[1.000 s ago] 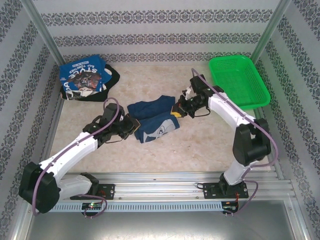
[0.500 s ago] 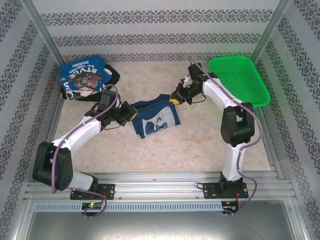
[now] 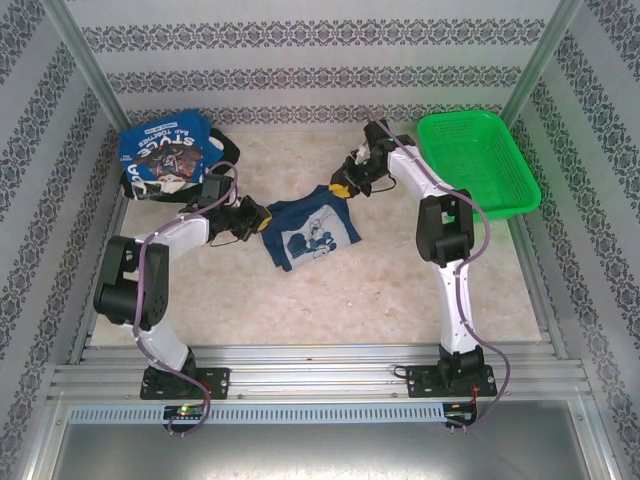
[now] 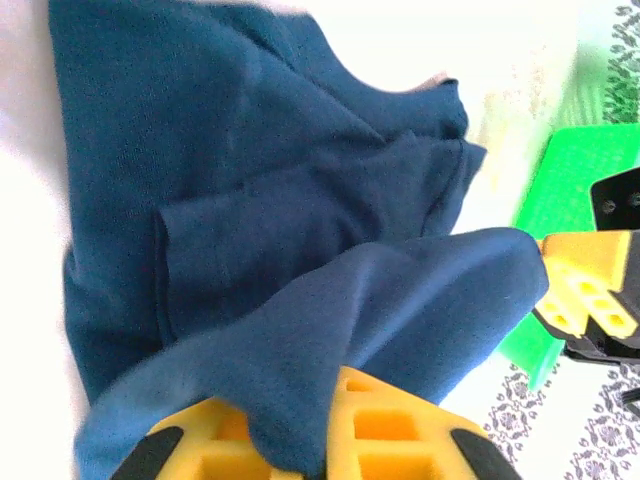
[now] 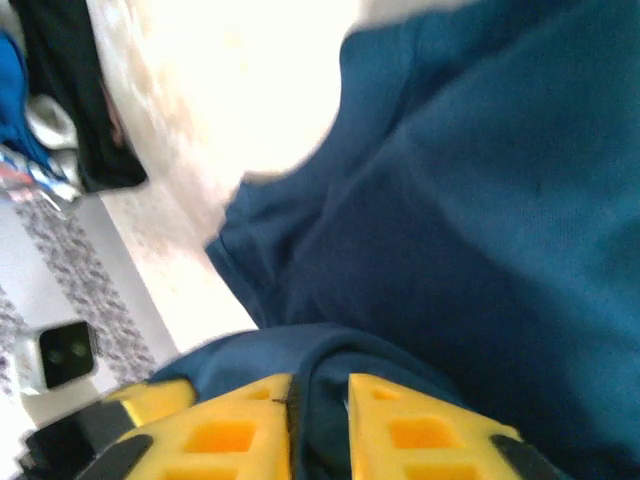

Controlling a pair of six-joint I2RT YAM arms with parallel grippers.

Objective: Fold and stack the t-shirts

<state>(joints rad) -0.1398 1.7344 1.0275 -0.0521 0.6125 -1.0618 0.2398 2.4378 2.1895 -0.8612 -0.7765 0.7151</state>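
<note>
So the navy tee (image 3: 312, 233) has a white cartoon print, blue tee (image 3: 160, 160) has white lettering. Bright green basket (image 3: 475, 165), mottled beige tabletop (image 3: 380, 285).

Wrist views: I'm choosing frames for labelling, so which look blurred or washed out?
Left wrist: the table is blown out white, the navy shirt fairly sharp. Right wrist: soft all over, glare on the table at the top.

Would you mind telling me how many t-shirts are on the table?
3. A navy t-shirt lies mid-table; a blue t-shirt sits in the far left corner, with a black t-shirt partly under it. Others could hide beneath.
</note>
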